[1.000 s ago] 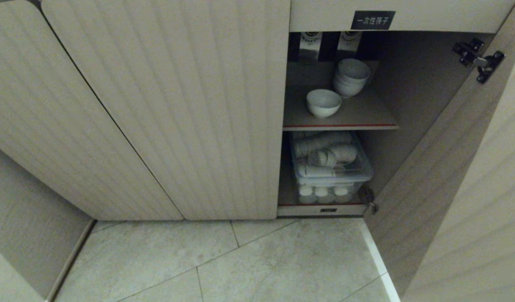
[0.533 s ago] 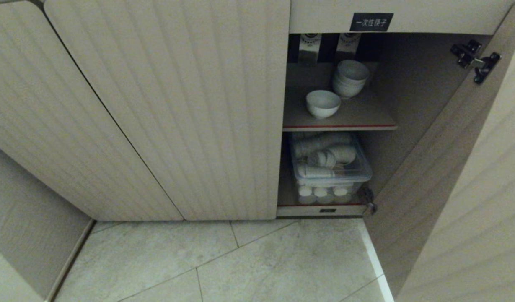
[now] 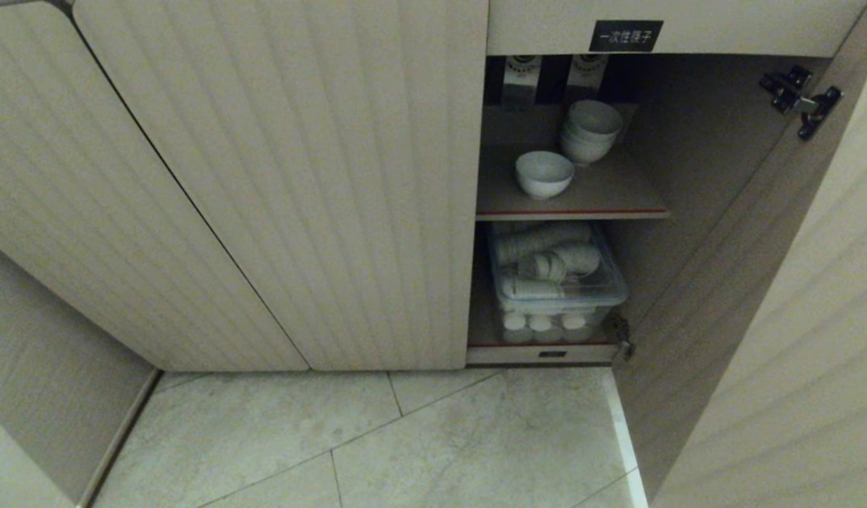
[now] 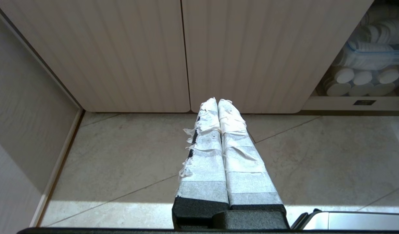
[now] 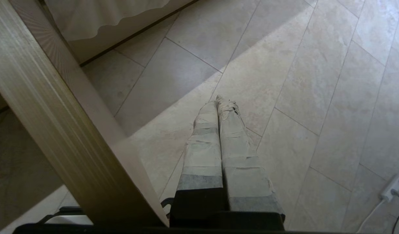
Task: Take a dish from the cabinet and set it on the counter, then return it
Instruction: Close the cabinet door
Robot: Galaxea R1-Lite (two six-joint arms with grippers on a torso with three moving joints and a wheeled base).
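— Where am I working?

— A kitchen or canteen storage area. My camera faces a low beige cabinet [image 3: 278, 183] with ribbed doors. One door stands open, showing white bowls [image 3: 590, 129] on a shelf and a clear tub of stacked crockery [image 3: 556, 279] below, over a pale tiled floor [image 3: 419, 437].

A stack of nested white ceramic bowls [image 3: 590, 129] sits at the back of the upper level. Directly below the stack, on the lowest level, a clear plastic lidded storage box [image 3: 556, 282] holds white round containers lying on their sides and more standing beneath. To the right of the box, a black metal hinge [image 3: 800, 100] shows high up. In front of the box spreads a pale grey tiled floor [image 3: 433, 437]. A white power plug and cable [image 5: 392, 195] lie on the tiles.
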